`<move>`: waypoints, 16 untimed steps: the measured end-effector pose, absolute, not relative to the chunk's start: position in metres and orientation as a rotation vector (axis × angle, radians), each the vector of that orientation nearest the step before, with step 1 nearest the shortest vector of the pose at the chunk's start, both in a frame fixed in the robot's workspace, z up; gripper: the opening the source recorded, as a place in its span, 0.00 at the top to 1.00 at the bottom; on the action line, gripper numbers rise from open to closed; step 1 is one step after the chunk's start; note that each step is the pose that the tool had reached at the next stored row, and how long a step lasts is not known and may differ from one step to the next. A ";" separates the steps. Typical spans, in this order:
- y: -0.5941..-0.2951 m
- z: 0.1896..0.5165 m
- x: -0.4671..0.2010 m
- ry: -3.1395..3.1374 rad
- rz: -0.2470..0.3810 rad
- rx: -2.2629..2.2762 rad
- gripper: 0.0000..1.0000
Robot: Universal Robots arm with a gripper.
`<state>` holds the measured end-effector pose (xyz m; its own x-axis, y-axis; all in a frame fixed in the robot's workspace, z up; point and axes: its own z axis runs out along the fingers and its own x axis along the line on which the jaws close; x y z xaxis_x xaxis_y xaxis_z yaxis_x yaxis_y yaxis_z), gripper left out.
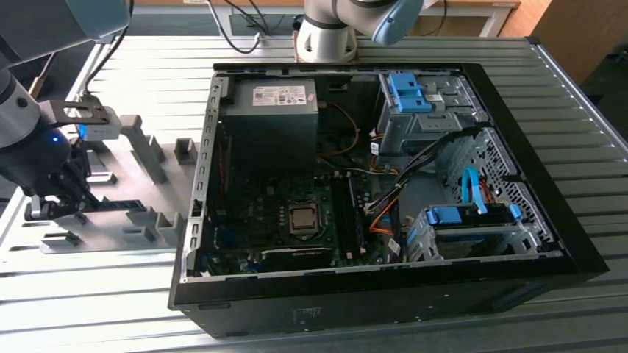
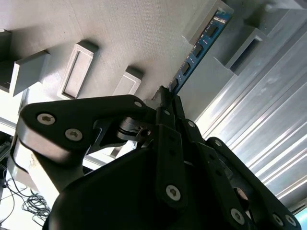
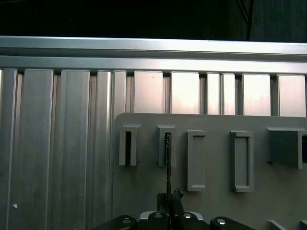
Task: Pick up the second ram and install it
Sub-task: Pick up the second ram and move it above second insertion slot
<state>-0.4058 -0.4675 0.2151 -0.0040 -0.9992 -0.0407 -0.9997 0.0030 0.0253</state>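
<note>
The second ram (image 2: pixel 197 47) is a thin blue-green board with dark chips, running from my fingertips toward a grey fixture block (image 2: pixel 240 45). In the first wrist view the ram (image 3: pixel 168 160) shows edge-on as a dark line, its far end at a slotted block (image 3: pixel 166 143). My gripper (image 2: pixel 165 96) is shut on the near end of the stick, black fingers (image 2: pixel 168 139) pressed on both sides. Whether the stick still rests in the fixture I cannot tell. In the exterior view the gripper (image 1: pixel 57 200) hangs low over the grey fixture plate (image 1: pixel 118 220) at the exterior view's left.
An open black computer case (image 1: pixel 383 294) lies right of the fixture plate, with the motherboard (image 1: pixel 284 220), long black memory slots (image 1: pixel 343 209), power supply (image 1: pixel 270 110) and blue drive cages (image 1: pixel 471 217). Several upright grey blocks (image 1: pixel 147 151) stand on the plate. A ribbed metal table (image 1: pixel 579 132) surrounds everything.
</note>
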 end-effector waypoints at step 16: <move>-0.467 0.221 -0.406 2.217 0.073 -2.209 0.86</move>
<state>-0.4058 -0.4675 0.2210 -0.0040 -0.9992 -0.0406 -0.9997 0.0030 0.0255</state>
